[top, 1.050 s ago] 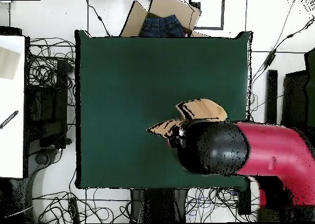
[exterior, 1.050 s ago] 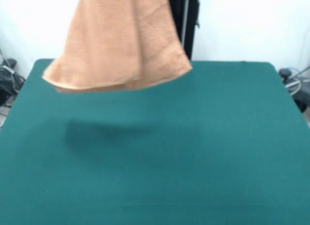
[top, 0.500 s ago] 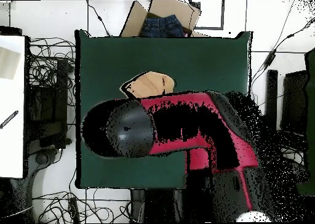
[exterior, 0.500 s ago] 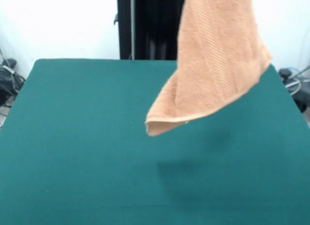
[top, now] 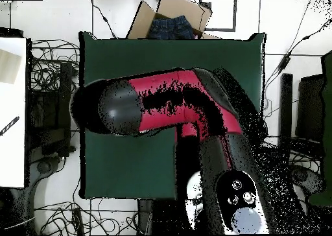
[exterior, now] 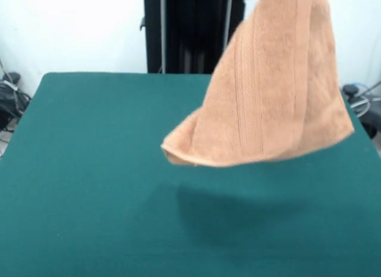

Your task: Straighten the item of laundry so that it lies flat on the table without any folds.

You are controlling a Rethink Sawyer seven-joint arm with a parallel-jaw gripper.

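Gripper not visible in either view: in front view it's above the top edge, in overhead view the arm [top: 162, 104] covers it, so can't tell if spread or pinching.

Front view: towel [exterior: 268, 92] hangs in the air at right of frame, upper part running off the top edge. Its bottom hem is clear of the desk [exterior: 89, 170], not touching. Soft shadow on the green top under it, slightly left of the hem. Towel draped in a rough triangle, wide at bottom, narrowing upward. Vertical woven band stripes run down the middle. Left bottom corner curls into a rolled fold; right bottom corner ends just short of the desk's right side. Not flat, several vertical folds. No tag seen.

Overhead view: towel not visible at all, hidden under arm. Red/black arm stretches across the desk's middle, black rounded end toward left edge. Cardboard box [top: 172, 19] with blue cloth beyond the desk's top edge, cables [top: 48, 71] on floor at left.
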